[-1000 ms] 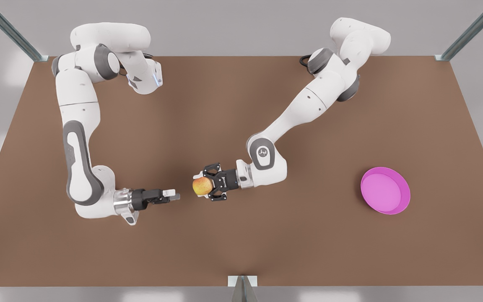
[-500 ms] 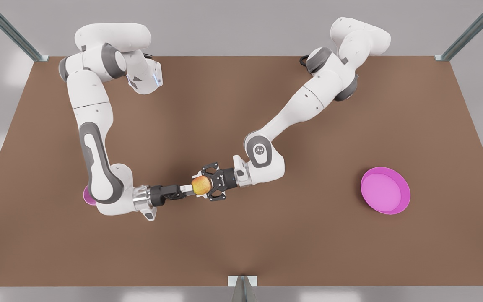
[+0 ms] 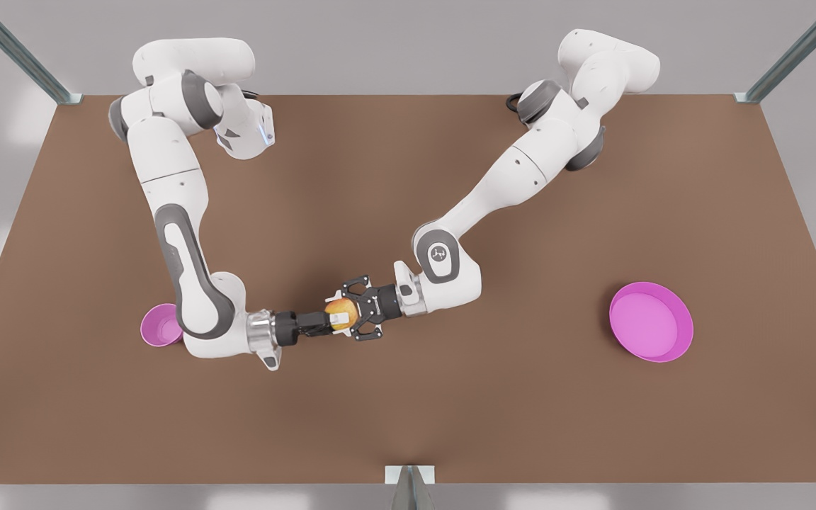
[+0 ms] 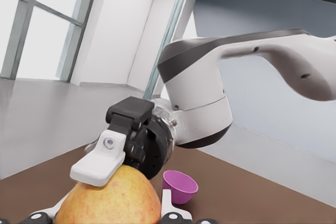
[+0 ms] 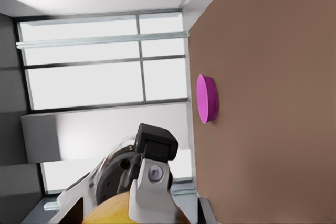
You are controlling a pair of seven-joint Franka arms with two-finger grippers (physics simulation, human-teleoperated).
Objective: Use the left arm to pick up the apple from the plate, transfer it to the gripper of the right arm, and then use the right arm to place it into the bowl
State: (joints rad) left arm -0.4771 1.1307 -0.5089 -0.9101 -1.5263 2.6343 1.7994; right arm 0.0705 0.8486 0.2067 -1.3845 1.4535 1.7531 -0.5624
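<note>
Since the earlier frame the right gripper (image 3: 337, 320) has advanced from just short of the apple (image 3: 341, 307) to a position over it. The right arm (image 3: 181, 248) has swung with it and uncovered more of the bowl (image 3: 159, 324).

Left gripper (image 3: 348, 314): the black linkage jaws are clamped on the apple, one on each side. The apple is held clear of the tabletop (image 3: 450, 411).

Right gripper: it meets the left gripper head-on, and its jaws reach around the apple from the opposite side. In the left wrist view one white jaw lies on top of the apple (image 4: 110, 200). The opposite jaw is hidden by the fruit, so whether the right jaws are clamped or merely set around the apple cannot be told.

Outward from the jaws:
- The apple is between the two grippers, in contact with both.
- The bowl stands on the tabletop behind the right gripper, beside the right arm's elbow and well apart from the jaws. The left wrist view shows it upright (image 4: 180, 186) past the right wrist.
- The plate (image 3: 651, 322) lies on the tabletop behind the left gripper, well apart from the jaws, beyond the left arm (image 3: 507, 177). The right wrist view shows it (image 5: 207, 98) edge-on.
</note>
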